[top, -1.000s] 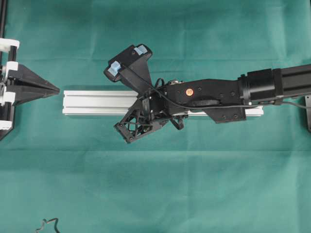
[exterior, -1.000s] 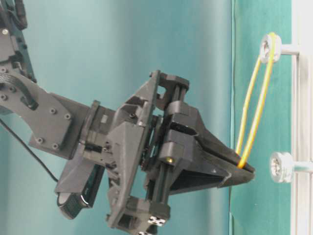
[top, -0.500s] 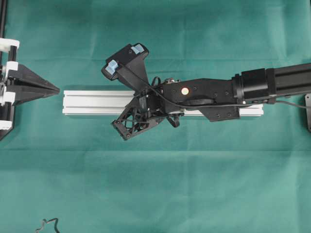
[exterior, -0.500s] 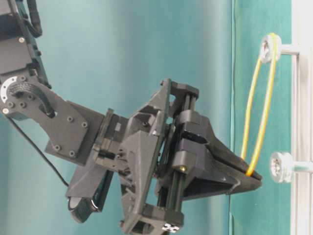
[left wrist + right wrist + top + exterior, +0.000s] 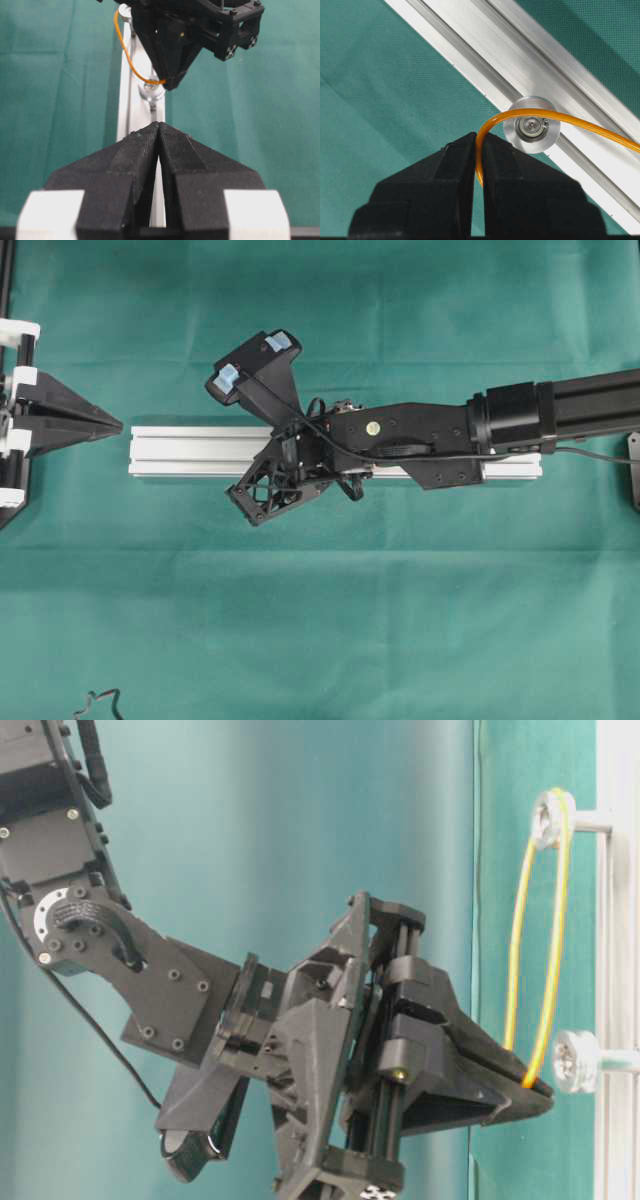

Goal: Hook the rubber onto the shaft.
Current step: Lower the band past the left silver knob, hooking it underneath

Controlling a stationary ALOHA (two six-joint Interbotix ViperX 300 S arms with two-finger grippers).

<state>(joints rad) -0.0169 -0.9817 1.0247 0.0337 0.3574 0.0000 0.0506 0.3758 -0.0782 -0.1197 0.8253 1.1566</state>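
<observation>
Orange band is stretching from the upper shaft to the right fingers pinching it beside the lower shaft, where it is risking snapping free if tension outpulls that thin grip, while the left fingers are sitting closed, empty.

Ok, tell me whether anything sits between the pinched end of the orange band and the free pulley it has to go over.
Nothing visible does. The right claw is shut on the rubber band, whose far end is hooked on the upper shaft. The pinched end sits right beside the free shaft's pulley, the strand crossing its face, with no obstacle between.
</observation>
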